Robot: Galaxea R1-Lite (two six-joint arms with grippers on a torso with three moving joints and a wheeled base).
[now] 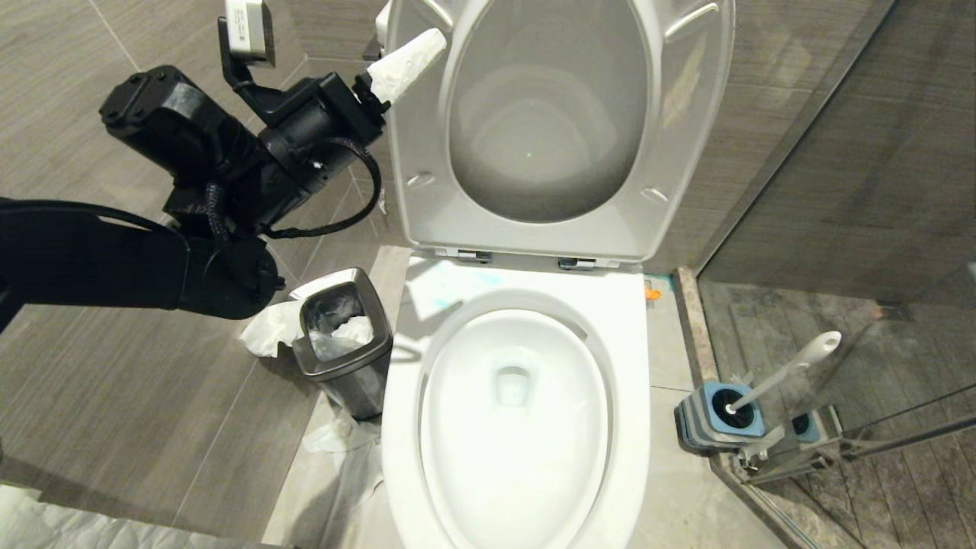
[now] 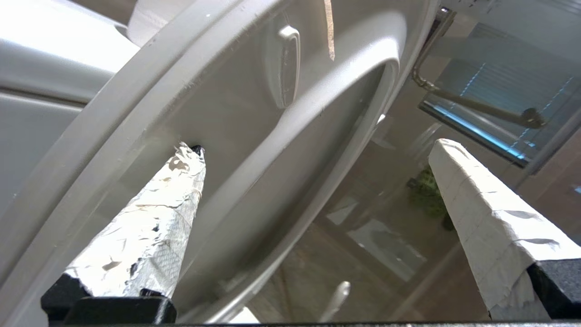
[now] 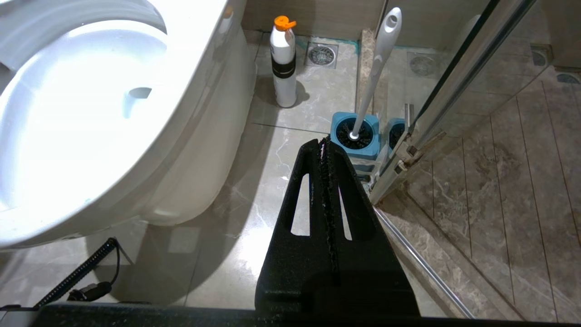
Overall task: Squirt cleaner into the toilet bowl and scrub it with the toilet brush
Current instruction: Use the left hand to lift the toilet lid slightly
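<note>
- My head camera looks steeply down from above onto the toilet bowl (image 1: 526, 427), its raised seat (image 1: 534, 130) ahead.
- My left wrist camera sits very close to that seat (image 2: 254, 150), peering along my left gripper (image 2: 317, 150).
- My right wrist camera hangs low beside the bowl (image 3: 91, 109), facing the floor past my right gripper (image 3: 327, 150).
- Head and right wrist views share the bowl and toilet brush (image 1: 793, 364) (image 3: 379, 68).
</note>
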